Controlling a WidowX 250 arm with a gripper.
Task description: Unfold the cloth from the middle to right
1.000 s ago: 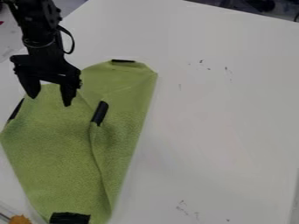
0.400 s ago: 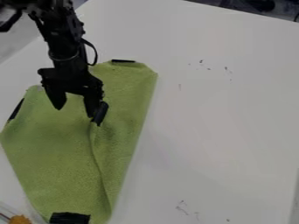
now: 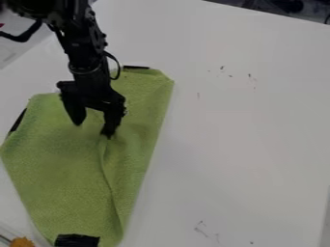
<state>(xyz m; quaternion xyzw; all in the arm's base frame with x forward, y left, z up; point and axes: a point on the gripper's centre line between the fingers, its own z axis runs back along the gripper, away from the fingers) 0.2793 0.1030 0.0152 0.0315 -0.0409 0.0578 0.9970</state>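
Camera view: red item (image 3: 1, 24) is showing at the far left edge, upper part. Green cloth (image 3: 58, 164) is occupying the left half of the white table (image 3: 251, 125), running from the upper left down to the bottom edge, wider up top and narrowing toward the bottom. Black patch (image 3: 17, 121) is sitting along its upper left border, at a slant. Orange object (image 3: 22, 242) is sitting in the bottom left corner, just beside the cloth. Another black patch (image 3: 77, 240) is lying across the cloth's bottom end.

Black arm (image 3: 84, 53) is hanging down from the upper left, a thin cable (image 3: 118, 67) looping out on its right side. Gripper (image 3: 93, 130) is hanging over the cloth's upper middle, pointing down. Jaws are standing apart, so it's open, green showing between them. Right-hand fingertip is meeting the top of the fold line; can't tell if it's pressing on the fabric. Fold line is running down from there, curving slightly right toward the bottom, with part of the cloth extending beyond it on the right. Black strip (image 3: 136, 67) is lying along the cloth's top edge, right of the arm.

Farther right, small dark marks are dotting the table, some near the top, some near the bottom.
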